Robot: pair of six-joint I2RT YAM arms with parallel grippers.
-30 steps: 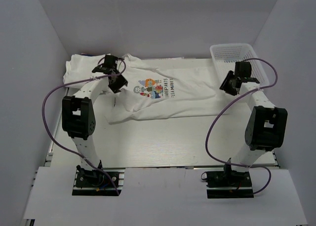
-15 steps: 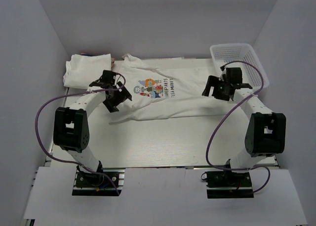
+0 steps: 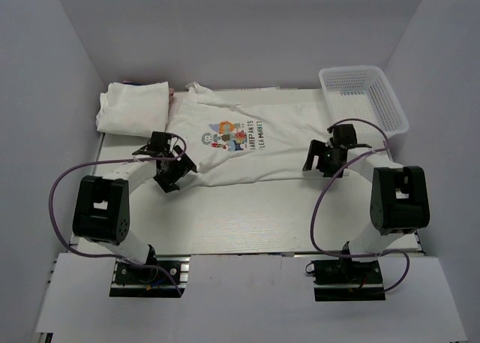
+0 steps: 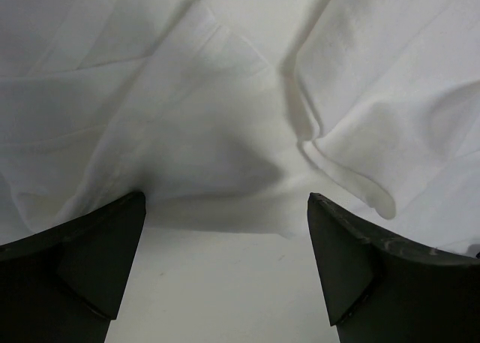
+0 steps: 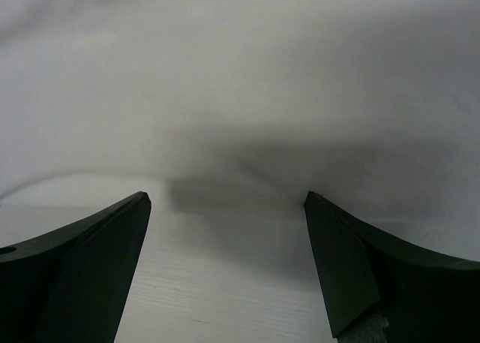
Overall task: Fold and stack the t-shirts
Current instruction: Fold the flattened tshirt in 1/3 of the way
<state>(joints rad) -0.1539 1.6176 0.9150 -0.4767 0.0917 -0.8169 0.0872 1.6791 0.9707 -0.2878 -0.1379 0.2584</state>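
Observation:
A white t-shirt (image 3: 255,144) with a colourful cartoon print and dark lettering lies spread across the table's far half. A plain white folded bundle (image 3: 133,106) rests at the far left corner. My left gripper (image 3: 174,176) is low at the shirt's near left edge, open, with the wrinkled hem (image 4: 225,170) just beyond its fingertips and bare table between them. At the shirt's near right edge my right gripper (image 3: 319,165) is open too, the smooth cloth edge (image 5: 247,133) ahead of its empty jaws.
A white plastic mesh basket (image 3: 363,95) stands at the far right corner. White walls enclose the table on three sides. Purple cables loop from both arms over the near table.
Both grippers have opened and come toward the near side, dropping from the shirt's far part to its near edge. The shirt lies much as it did before.

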